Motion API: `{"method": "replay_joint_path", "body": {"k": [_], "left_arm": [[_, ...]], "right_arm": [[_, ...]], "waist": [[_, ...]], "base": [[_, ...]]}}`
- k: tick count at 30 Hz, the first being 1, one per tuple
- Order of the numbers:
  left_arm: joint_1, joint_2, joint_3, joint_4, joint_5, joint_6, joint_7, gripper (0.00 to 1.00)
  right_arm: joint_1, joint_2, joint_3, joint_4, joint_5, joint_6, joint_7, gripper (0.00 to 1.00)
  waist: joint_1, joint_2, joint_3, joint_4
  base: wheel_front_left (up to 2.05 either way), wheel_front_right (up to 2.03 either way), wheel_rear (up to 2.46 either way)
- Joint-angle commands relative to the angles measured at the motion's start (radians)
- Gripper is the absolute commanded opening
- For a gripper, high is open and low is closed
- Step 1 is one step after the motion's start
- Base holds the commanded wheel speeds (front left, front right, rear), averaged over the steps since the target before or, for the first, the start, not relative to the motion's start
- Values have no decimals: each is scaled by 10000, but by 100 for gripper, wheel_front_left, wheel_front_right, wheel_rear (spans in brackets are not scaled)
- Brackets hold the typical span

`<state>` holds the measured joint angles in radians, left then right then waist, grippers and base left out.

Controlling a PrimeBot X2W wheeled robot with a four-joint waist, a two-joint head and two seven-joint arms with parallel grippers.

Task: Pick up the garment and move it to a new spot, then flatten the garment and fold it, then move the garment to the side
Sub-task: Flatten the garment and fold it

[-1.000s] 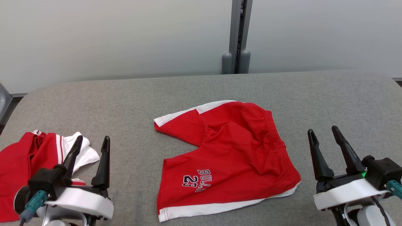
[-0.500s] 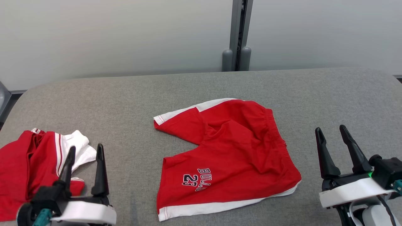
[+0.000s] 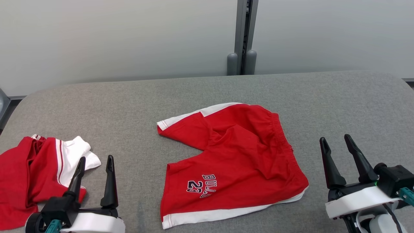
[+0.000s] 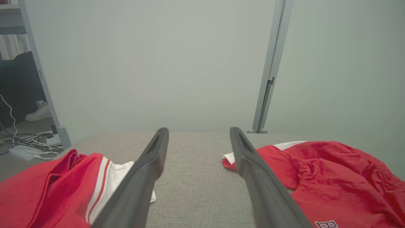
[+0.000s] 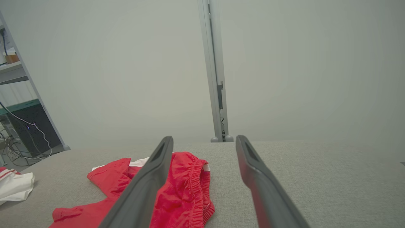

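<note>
Right, start with the head view. The red jersey shorts (image 3: 239,152) with white side stripes and a dark BULLS 23 print lie in the middle of the grey fabric-covered table (image 3: 129,100), waistband toward your right and legs toward your left. They are roughly spread, but the far leg is rumpled and a fold runs across the seat. Your left gripper (image 3: 96,158) sits low at the left with its two dark fingers parted and nothing between them. It is just beside a crumpled red-and-white garment (image 3: 29,171) at the table's left edge and well apart from the shorts. Your right gripper (image 3: 334,138) also stands spread and empty, near the waistband but not touching it.

Next, the left wrist view. The left gripper (image 4: 198,130) looks across bare table, with the crumpled garment (image 4: 47,186) on one side and the leg hems of the shorts (image 4: 332,171) on the other.

Finally, the right wrist view. The right gripper (image 5: 204,137) points past the elastic waistband of the shorts (image 5: 186,186), which lies under its left finger line.

My read is that you are at the flattening step. For the next move, bring the left gripper over to the leg hems and the right one down onto the waistband. Pinch the top layer only, then draw the two ends apart.
</note>
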<state>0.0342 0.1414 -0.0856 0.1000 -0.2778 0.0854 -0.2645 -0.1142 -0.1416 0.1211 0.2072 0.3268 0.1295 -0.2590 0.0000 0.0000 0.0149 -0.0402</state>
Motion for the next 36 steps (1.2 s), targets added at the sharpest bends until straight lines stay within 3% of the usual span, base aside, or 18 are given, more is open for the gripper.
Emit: {"method": "replay_joint_path", "body": {"k": [1,28,33,36], "left_arm": [[-10,-21,104,32,92,-78,-24,100],[-42,-678,730,407,590,-784,-25,100],[77,-752,593,831,338,-1023,7,100],[41,-772,372,1113,-72,-1219,554,100]], "right_arm": [[-80,-83,-12,1,58,24,-59,100],[-93,-182,35,182,123,24,-59,100],[-168,-543,525,767,274,24,-57,100],[-305,-880,847,1277,533,24,-5,100]], "waist": [[0,0,-11,-9],[0,0,-43,-78],[0,0,-50,-113],[0,0,-44,-108]], "base": [[0,0,0],[0,0,0],[0,0,0],[0,0,0]]}}
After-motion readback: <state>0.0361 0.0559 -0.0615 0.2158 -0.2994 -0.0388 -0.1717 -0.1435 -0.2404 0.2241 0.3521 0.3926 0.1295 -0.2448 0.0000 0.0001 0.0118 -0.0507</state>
